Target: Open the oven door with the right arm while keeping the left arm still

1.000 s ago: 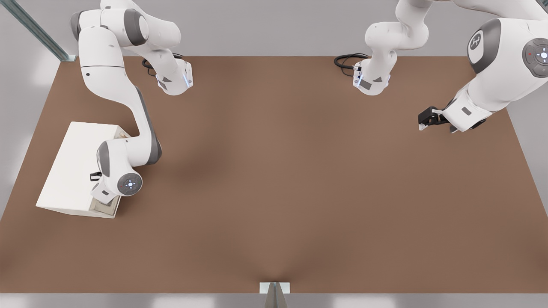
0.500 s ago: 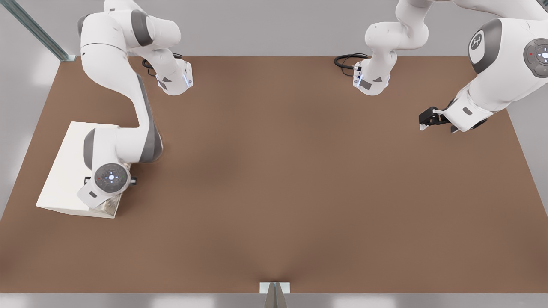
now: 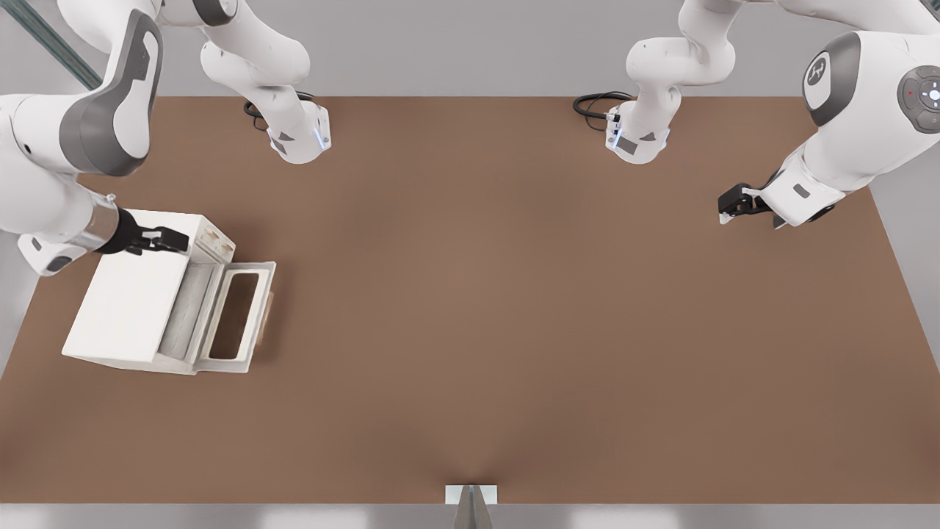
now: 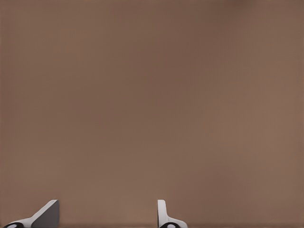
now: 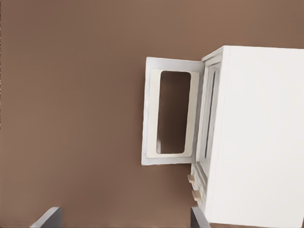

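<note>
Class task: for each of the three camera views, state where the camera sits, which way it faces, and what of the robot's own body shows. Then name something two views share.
Front view: high above the table, looking down; both arms show, the right arm's gripper over the oven.
Right wrist view: on the working wrist, looking down at the oven door lying open; two fingertips show, jaws apart.
Left wrist view: on the parked wrist, facing bare table; only fingertips show.
Shared: front and right wrist views both show the opened door.
</note>
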Action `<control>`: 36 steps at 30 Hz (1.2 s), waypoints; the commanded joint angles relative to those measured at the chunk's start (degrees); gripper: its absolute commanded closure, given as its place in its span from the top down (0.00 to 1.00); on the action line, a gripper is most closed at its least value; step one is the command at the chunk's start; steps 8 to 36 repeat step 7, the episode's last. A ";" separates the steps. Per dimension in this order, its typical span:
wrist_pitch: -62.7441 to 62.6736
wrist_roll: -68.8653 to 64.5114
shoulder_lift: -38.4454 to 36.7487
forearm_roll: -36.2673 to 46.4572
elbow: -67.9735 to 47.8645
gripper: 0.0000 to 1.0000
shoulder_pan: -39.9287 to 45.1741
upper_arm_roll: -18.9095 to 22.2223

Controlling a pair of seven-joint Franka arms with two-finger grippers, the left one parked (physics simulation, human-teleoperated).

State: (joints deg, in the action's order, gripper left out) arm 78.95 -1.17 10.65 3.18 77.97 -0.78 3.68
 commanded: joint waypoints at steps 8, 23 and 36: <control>0.59 -5.33 -0.28 -0.10 0.78 1.00 -0.10 0.01; 0.59 -5.33 -0.28 -0.10 0.78 1.00 -0.10 0.01; 0.59 -5.33 -0.28 -0.10 0.78 1.00 -0.10 0.01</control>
